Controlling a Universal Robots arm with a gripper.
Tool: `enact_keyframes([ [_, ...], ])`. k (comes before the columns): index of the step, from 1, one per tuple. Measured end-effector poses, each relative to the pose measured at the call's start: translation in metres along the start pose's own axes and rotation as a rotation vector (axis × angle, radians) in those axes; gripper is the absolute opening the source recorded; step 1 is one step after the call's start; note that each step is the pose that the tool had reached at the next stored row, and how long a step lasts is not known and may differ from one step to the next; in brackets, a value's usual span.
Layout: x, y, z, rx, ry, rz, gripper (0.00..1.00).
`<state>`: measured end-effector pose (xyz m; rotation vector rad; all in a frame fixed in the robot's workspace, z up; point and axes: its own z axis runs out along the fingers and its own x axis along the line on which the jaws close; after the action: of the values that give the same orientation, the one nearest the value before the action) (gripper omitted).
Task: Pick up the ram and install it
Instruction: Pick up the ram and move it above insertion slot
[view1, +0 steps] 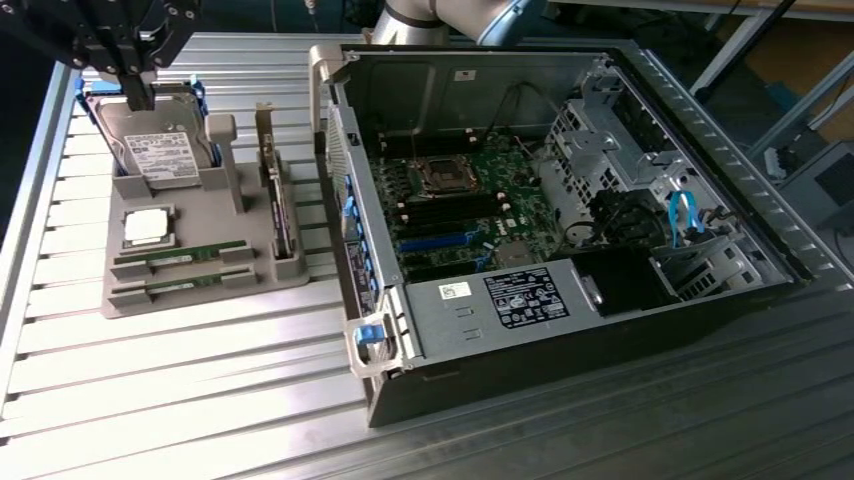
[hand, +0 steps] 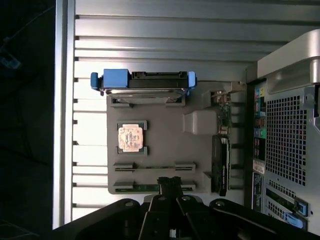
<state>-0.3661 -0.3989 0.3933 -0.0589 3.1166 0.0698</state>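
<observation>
The gripper (view1: 138, 92) is closed and holds nothing. In the exterior view it hangs above the far end of the grey parts tray (view1: 200, 300), its tips in front of the hard drive (view1: 154, 150). In the wrist view the closed gripper (hand: 170, 182) lines up with the outermost slot of the parts tray (hand: 165, 145).

Two ram sticks lie on edge in parallel slots at the near end of the tray in the exterior view. The outer ram (view1: 178, 287) sits beside the tray's edge; the inner ram (view1: 180, 258) sits between it and the processor chip (view1: 147, 226). In the wrist view the outer ram (hand: 142, 188) shows its green edge next to the gripper tips, and the inner ram (hand: 154, 166) lies just beyond it. Neither stick is touched.

Other tray contents:
- processor chip (hand: 131, 137), flat in its square recess;
- hard drive (hand: 145, 85), leaning in blue side brackets;
- expansion card (view1: 278, 200), upright along the tray side nearest the computer.

The open computer case (view1: 667, 300) lies on its side on the slatted bench (view1: 200, 400), at the exterior view's right of the tray. Its motherboard (view1: 461, 215) is exposed, with the processor socket (view1: 441, 178) near the centre.
</observation>
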Motion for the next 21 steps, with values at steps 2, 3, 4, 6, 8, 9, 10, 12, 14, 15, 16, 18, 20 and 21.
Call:
enact_keyframes([
  [2,0.0000,0.0000,0.0000,-0.0006,0.0009,-0.021,0.10],
  [3,0.0000,0.0000,0.0000,-0.0009,0.0015,-0.034,0.10],
  [4,0.0000,0.0000,0.0000,-0.0013,0.0022,-0.050,0.10],
  [6,0.0000,0.0000,0.0000,-0.0018,0.0033,-0.073,0.10],
  [8,0.0000,0.0000,0.0000,-0.0028,0.0051,-0.114,0.10],
  [9,0.0000,0.0000,0.0000,-0.0032,0.0058,-0.131,0.10],
  [10,0.0000,0.0000,0.0000,-0.0036,0.0066,-0.148,0.10],
  [12,0.0000,0.0000,0.0000,-0.0045,0.0083,-0.185,0.10],
  [14,0.0000,0.0000,0.0000,-0.0057,0.0103,-0.231,0.10],
  [15,0.0000,0.0000,0.0000,-0.0060,0.0109,-0.246,0.10],
  [16,0.0000,0.0000,0.0000,-0.0064,0.0117,-0.263,0.10],
  [18,0.0000,0.0000,0.0000,-0.0074,0.0136,-0.307,0.10],
  [20,0.0000,0.0000,0.0000,-0.0083,0.0153,-0.344,0.10],
  [21,0.0000,0.0000,0.0000,-0.0089,0.0164,-0.370,0.10],
])
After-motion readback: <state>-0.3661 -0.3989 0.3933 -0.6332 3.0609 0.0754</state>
